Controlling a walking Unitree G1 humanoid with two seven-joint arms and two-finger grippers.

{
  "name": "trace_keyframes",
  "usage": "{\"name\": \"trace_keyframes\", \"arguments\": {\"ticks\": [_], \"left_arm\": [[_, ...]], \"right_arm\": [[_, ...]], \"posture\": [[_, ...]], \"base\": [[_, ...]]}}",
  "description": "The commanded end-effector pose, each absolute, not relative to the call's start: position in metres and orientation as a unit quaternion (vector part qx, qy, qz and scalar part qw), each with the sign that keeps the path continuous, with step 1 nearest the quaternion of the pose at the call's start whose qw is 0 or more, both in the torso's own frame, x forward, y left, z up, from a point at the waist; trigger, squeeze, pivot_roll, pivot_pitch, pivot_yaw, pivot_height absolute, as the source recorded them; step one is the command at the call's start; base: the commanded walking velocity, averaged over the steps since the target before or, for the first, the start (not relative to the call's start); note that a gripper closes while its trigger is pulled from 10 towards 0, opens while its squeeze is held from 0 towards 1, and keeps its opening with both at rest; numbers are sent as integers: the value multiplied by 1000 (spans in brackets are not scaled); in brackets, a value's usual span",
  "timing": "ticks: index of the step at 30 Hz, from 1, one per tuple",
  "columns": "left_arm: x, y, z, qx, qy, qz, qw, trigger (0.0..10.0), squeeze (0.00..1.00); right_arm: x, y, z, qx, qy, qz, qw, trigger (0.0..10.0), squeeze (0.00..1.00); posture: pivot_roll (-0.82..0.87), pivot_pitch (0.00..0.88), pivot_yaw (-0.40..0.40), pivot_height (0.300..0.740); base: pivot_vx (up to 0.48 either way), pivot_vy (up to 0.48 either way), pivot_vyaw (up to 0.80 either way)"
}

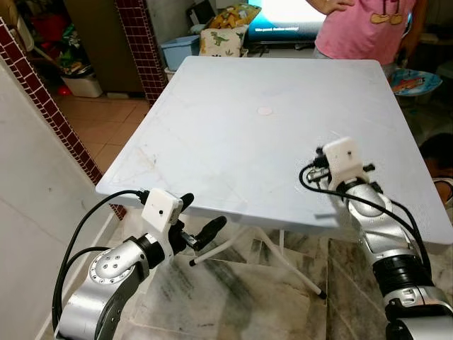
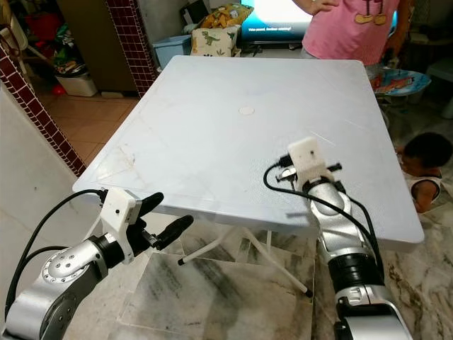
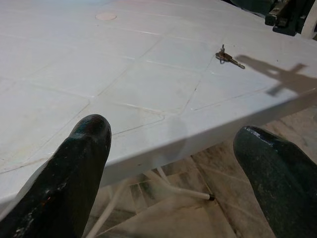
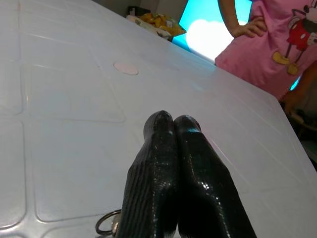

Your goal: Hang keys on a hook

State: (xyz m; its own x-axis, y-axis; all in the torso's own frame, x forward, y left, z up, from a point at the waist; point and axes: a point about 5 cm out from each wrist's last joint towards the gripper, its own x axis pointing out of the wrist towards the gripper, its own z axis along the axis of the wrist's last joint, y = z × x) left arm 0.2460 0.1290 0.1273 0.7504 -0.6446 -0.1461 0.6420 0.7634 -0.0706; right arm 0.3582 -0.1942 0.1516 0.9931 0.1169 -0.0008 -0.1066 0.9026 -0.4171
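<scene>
Keys (image 3: 228, 56) lie flat on the white plastic desk (image 1: 233, 134), near its front edge on the robot's right side: a small bunch of dull metal, one long blade pointing away from a cluster at the ring end, casting a short shadow. In the right wrist view a metal ring (image 4: 106, 222) shows just beside the base of the black fingers (image 4: 158, 168), resting on the desk surface; whether it is touched cannot be told. The right tool (image 4: 172, 124) has its two fingers pressed together, tips touching, nothing visibly clamped between them; it sits low over the desk near the front right area. The left tool (image 1: 199, 218) is held just off the front left edge of the desk, a little above the level of the top, its fingers spread wide and holding nothing. The desk surface carries moulded square panel lines and a round cap (image 1: 265, 110) at its middle. Beyond the far edge stands a person in a pink shirt (image 1: 368, 28), hand on hip. Marbled floor tiles (image 1: 233, 297) and the white desk legs (image 1: 283, 262) show beneath
</scene>
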Motion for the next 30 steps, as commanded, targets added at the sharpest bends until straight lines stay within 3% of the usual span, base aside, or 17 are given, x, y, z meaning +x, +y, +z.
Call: {"name": "trace_keyframes", "arguments": {"ticks": [1,2,3,4,8,9,12,19,30], "left_arm": [[247,131,130,-1,76,-339,938,10000,0],[248,131,129,-1,76,-339,938,10000,0],[248,130,129,0,76,-339,938,10000,0],[248,130,129,-1,76,-339,938,10000,0],[248,131,129,-1,77,-339,937,10000,0],[248,131,129,-1,77,-340,937,10000,0],[248,130,129,-2,77,-340,937,10000,0],[248,130,130,-2,77,-341,937,10000,0],[248,129,129,-2,78,-343,936,10000,0]], "right_arm": [[358,-191,158,-214,-28,53,975,0,0],[358,-192,157,-215,-23,53,975,4471,0],[358,-193,155,-215,-19,53,975,4471,0],[357,-194,154,-216,-13,52,975,10000,1000],[355,-199,146,-235,12,70,969,10000,1000],[355,-201,146,-238,16,69,969,10000,918],[356,-204,147,-229,17,65,971,10000,1000],[355,-199,139,-237,36,93,966,10000,1000],[357,-225,139,-253,66,107,959,10000,1000]], "posture": [[75,47,105,740],[76,45,106,740],[76,45,106,740],[76,45,106,740],[75,45,105,740],[74,46,106,740],[73,45,106,740],[73,45,106,740],[77,45,106,740]], "base": [[0,0,0],[0,0,0],[0,0,0],[0,0,0],[0,0,0],[0,0,0],[0,0,0],[0,0,0],[0,0,0]]}}
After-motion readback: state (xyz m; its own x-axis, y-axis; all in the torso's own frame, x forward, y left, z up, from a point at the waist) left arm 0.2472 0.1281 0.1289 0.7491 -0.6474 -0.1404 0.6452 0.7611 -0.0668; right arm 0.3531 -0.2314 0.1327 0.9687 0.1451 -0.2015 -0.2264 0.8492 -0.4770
